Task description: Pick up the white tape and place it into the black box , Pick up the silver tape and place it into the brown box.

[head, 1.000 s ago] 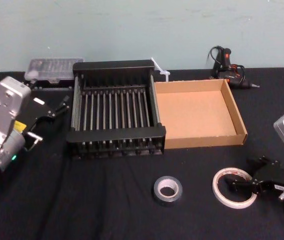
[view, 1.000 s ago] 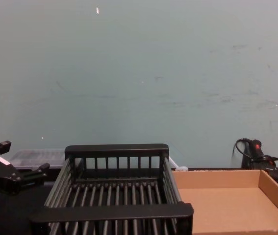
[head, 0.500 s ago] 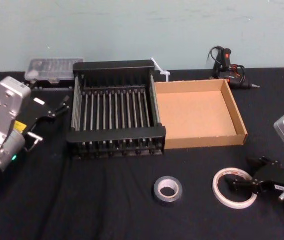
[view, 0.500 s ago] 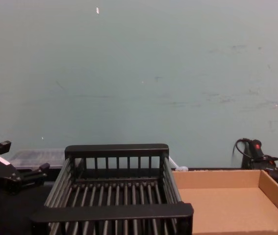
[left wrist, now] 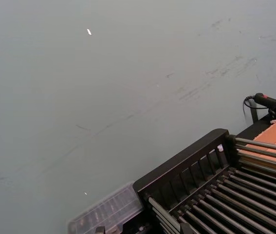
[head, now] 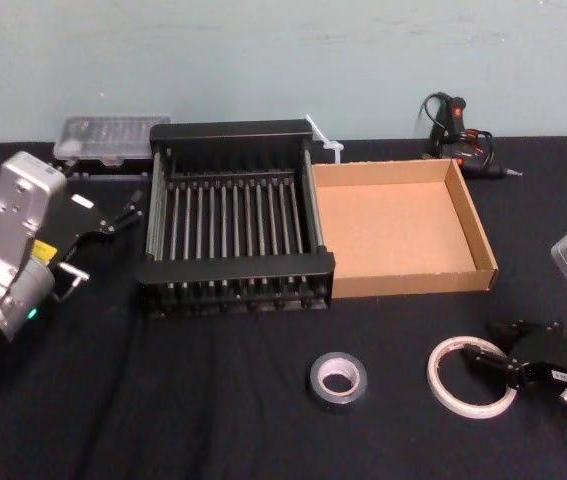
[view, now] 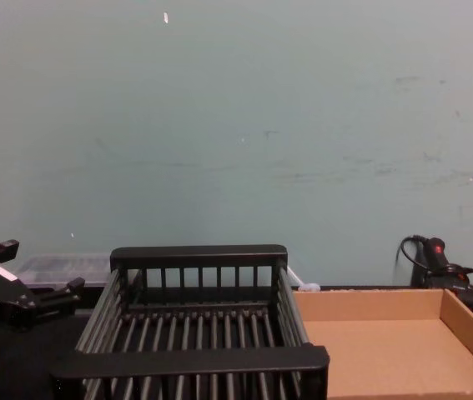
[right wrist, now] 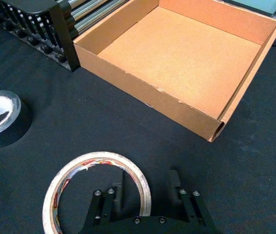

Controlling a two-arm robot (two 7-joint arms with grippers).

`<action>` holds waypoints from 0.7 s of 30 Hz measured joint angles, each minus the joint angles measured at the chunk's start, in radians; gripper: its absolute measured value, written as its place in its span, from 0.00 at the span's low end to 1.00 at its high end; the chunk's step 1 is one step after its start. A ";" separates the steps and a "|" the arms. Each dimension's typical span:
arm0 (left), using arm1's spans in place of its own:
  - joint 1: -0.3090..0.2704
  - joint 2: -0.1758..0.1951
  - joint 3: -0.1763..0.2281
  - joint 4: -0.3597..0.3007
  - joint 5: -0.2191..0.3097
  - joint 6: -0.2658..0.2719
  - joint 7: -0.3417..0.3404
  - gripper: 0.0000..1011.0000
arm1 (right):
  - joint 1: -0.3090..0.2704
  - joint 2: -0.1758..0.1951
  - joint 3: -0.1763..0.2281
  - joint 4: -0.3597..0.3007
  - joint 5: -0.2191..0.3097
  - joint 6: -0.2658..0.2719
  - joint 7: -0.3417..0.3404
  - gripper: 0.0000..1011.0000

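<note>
Right wrist view: the right gripper (right wrist: 146, 178), fingers (right wrist: 173, 181) spread, straddles the white tape (right wrist: 101, 157) at its rim. The left gripper (head: 108, 232), also spread, hangs well apart

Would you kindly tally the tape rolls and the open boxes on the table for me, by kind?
Tape rolls: 2, the white tape and the silver tape.
Open boxes: 2, the black box and the brown box.
Total: 4.
</note>
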 joint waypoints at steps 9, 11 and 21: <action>0.000 0.000 0.000 0.000 0.000 0.000 0.000 0.99 | 0.000 0.000 0.000 0.000 0.000 0.000 0.000 0.31; 0.000 0.000 0.000 0.000 0.000 0.000 0.000 0.99 | 0.000 0.000 0.000 0.000 0.000 0.000 0.000 0.25; 0.000 0.000 0.000 0.000 0.000 0.000 0.000 0.99 | 0.000 0.000 0.000 0.000 0.000 0.000 0.000 0.09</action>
